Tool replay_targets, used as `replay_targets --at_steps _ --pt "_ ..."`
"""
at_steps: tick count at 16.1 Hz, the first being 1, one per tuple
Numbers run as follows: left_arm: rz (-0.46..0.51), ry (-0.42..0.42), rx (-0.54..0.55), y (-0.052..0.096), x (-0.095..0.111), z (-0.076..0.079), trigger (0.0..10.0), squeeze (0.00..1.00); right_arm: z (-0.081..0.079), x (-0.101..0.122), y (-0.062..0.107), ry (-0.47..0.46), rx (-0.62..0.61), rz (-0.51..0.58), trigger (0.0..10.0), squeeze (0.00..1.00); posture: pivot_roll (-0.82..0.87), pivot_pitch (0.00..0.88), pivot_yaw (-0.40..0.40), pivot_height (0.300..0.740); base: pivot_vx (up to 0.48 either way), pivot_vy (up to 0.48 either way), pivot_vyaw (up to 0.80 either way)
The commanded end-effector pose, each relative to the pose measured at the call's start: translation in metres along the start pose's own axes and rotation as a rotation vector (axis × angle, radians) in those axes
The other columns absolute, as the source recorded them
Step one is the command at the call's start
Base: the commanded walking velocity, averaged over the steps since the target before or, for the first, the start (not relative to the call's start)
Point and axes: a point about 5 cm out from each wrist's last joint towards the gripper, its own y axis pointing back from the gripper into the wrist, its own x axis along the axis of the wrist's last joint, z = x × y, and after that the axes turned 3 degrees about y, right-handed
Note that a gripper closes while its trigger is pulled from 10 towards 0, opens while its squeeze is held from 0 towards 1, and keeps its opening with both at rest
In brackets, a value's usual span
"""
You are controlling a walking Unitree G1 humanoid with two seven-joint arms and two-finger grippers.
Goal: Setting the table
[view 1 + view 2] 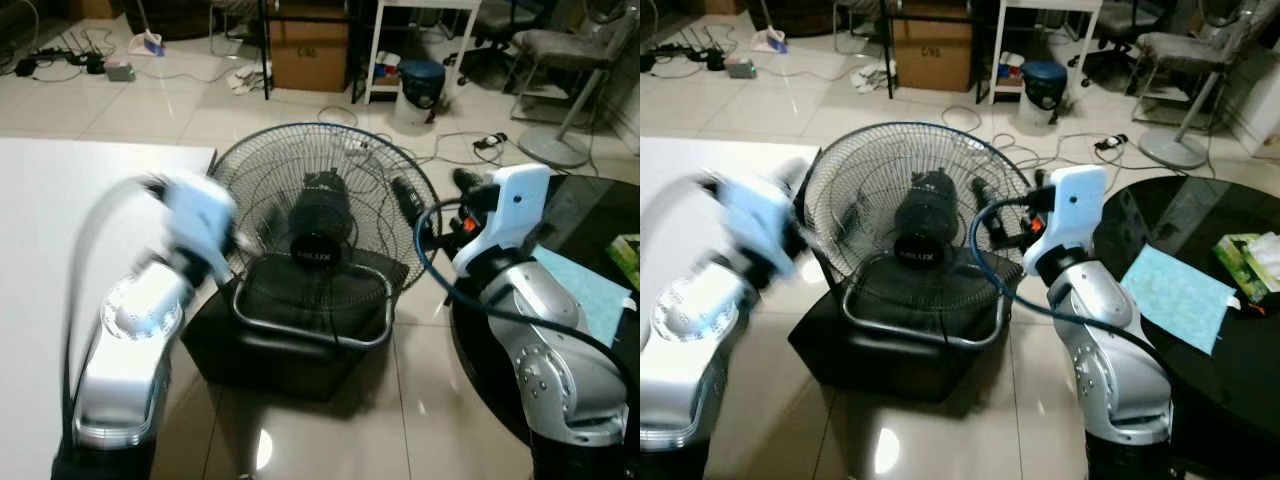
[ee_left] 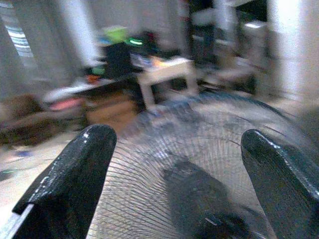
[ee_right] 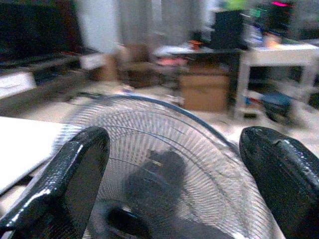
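Left tool [image 2: 174, 184] spread before fan [image 1: 320, 235]; tissue box [image 1: 1248, 262] rightward.

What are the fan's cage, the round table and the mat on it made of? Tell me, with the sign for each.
Fan cage: thin metal wire, judging by the fine spokes and rings; the coating is unclear. Round table: dark glass or polished lacquer, since it mirrors the room. Mat: soft light-blue cloth or paper, matte and lying flat; which one is unclear.

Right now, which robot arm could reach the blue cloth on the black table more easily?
Probably the right. The right gripper, open and empty, is on the side of the black round table where the blue cloth lies; the left gripper is farther.
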Motion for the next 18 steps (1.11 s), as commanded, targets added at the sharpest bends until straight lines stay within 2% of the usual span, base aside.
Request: replay_targets --at_steps 1,2,3,4,5,6,7,9,10,12,13,14,15,16,18 --pt "-0.091 -0.010 0.134 0.001 -0.015 -0.007 10.0 0.00 0.005 -0.010 0.002 0.038 -0.052 -0.065 10.0 0.00 -0.02 0.000 0.007 0.740 0.000 0.000 0.00" --pt "-0.141 -0.009 0.199 0.002 -0.023 -0.009 10.0 0.00 0.004 -0.016 0.004 0.068 -0.058 -0.102 10.0 0.00 -0.02 0.000 0.010 0.740 0.000 0.000 0.00" --pt "-0.145 -0.008 0.161 0.006 -0.027 -0.002 10.0 0.00 0.005 -0.017 0.006 0.062 -0.088 -0.115 10.0 0.00 -0.03 0.000 0.011 0.740 0.000 0.000 0.00" --pt "-0.155 -0.012 0.162 0.008 -0.028 0.003 10.0 0.00 0.006 -0.019 0.007 0.063 -0.116 -0.124 10.0 0.17 -0.02 0.000 0.012 0.740 0.000 0.000 0.00" --pt "-0.168 0.006 0.170 0.009 -0.029 0.005 10.0 0.00 0.006 -0.020 0.008 0.045 -0.121 -0.127 10.0 1.00 -0.02 0.000 0.012 0.740 0.000 0.000 0.00" --pt "-0.174 0.044 0.181 0.010 -0.030 0.007 10.0 0.00 0.004 -0.022 0.009 0.020 -0.121 -0.127 10.0 1.00 -0.02 0.000 0.007 0.740 0.000 0.000 0.00" --pt "-0.162 0.100 0.193 0.013 -0.030 0.009 10.0 1.00 -0.002 -0.025 0.010 0.015 -0.078 -0.130 10.0 1.00 -0.03 0.000 0.010 0.740 0.000 0.000 0.00" --pt "-0.143 0.090 0.145 0.007 -0.028 0.016 10.0 1.00 -0.006 -0.024 0.007 0.038 -0.040 -0.139 10.0 1.00 -0.03 0.000 -0.006 0.740 0.000 0.000 0.00" --pt "-0.136 0.112 0.141 0.002 -0.028 0.017 10.0 1.00 -0.008 -0.021 0.003 0.061 -0.024 -0.136 10.0 1.00 -0.04 0.000 -0.004 0.740 0.000 0.000 0.00" --pt "-0.148 0.119 0.157 0.002 -0.031 0.015 10.0 1.00 -0.014 -0.018 0.000 0.075 -0.013 -0.128 10.0 1.00 -0.05 0.000 0.001 0.740 0.000 0.000 0.00" --pt "-0.166 0.107 0.168 0.001 -0.035 0.013 10.0 0.96 -0.017 -0.015 -0.003 0.098 -0.028 -0.119 10.0 1.00 -0.07 0.000 0.022 0.740 0.000 0.000 0.00" --pt "-0.177 0.128 0.160 -0.001 -0.037 0.014 10.0 0.00 -0.020 -0.013 -0.004 0.126 -0.030 -0.120 10.0 0.71 -0.07 0.000 0.015 0.740 0.000 0.000 0.00" --pt "-0.178 0.132 0.160 -0.002 -0.037 0.014 10.0 0.00 -0.021 -0.014 -0.004 0.137 -0.026 -0.124 10.0 0.71 -0.07 0.000 0.015 0.740 0.000 0.000 0.00" --pt "-0.172 0.133 0.161 -0.002 -0.037 0.016 10.0 0.00 -0.021 -0.015 -0.004 0.167 -0.014 -0.130 10.0 0.00 -0.06 0.000 0.003 0.740 0.000 0.000 0.00" --pt "-0.158 0.053 0.161 -0.002 -0.034 0.018 10.0 0.00 -0.021 -0.014 -0.007 0.227 0.011 -0.133 10.0 0.00 -0.06 0.000 -0.007 0.740 0.000 0.000 0.40"
